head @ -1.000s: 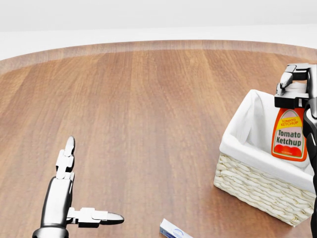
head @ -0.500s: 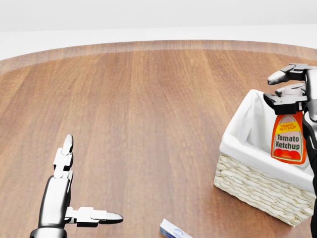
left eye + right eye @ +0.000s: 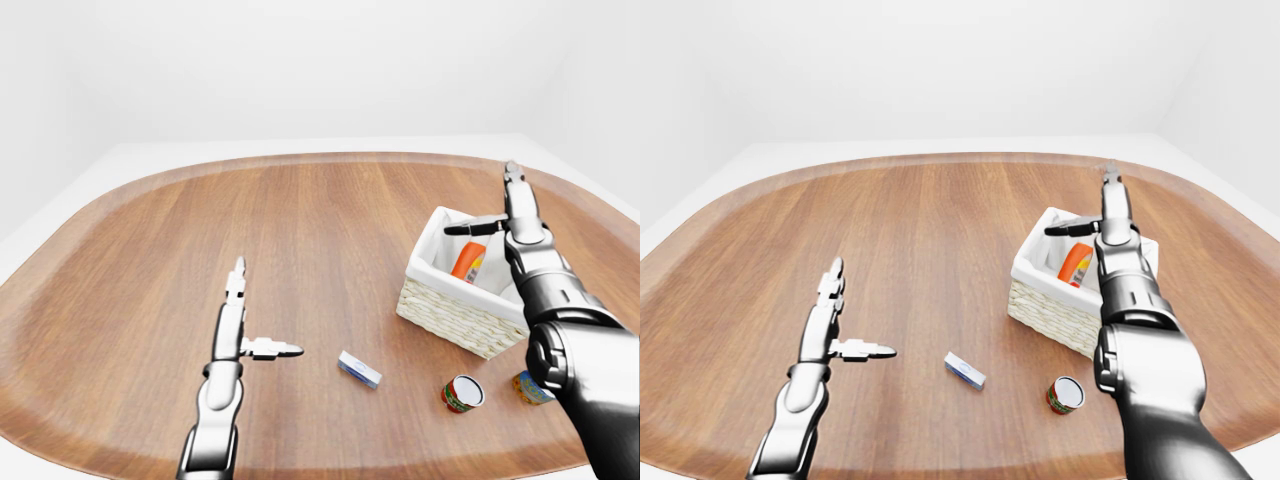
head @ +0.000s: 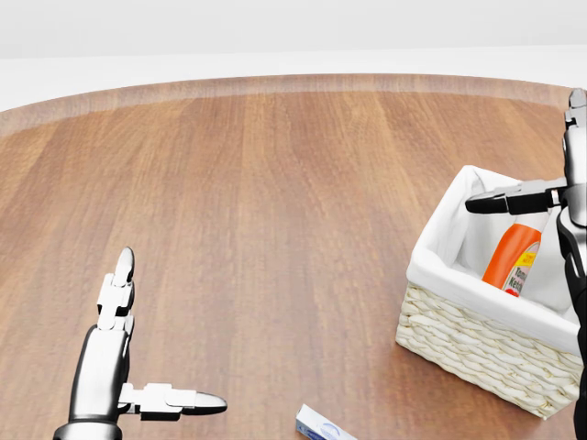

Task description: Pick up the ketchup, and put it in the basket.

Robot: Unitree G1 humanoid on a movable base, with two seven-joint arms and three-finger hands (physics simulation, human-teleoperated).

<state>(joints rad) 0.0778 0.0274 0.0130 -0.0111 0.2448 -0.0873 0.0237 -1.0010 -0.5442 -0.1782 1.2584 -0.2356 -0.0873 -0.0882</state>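
Nearest to me, at the bottom of the left-eye view, a small white and blue box (image 3: 359,369), a red can (image 3: 462,393) on its side and a second can (image 3: 530,388), partly hidden by my right arm, lie on the wooden table (image 3: 320,230). My left hand (image 4: 124,367) hovers over the table on the left with the fingers spread, one finger pointing up and the thumb pointing to the right; it holds nothing. Farther on the right stands the wicker basket (image 4: 477,353) with a white lining. The ketchup (image 4: 511,258) leans tilted inside the basket. My right hand (image 3: 510,215) is above the basket, open, fingers straight, and it does not touch the bottle.
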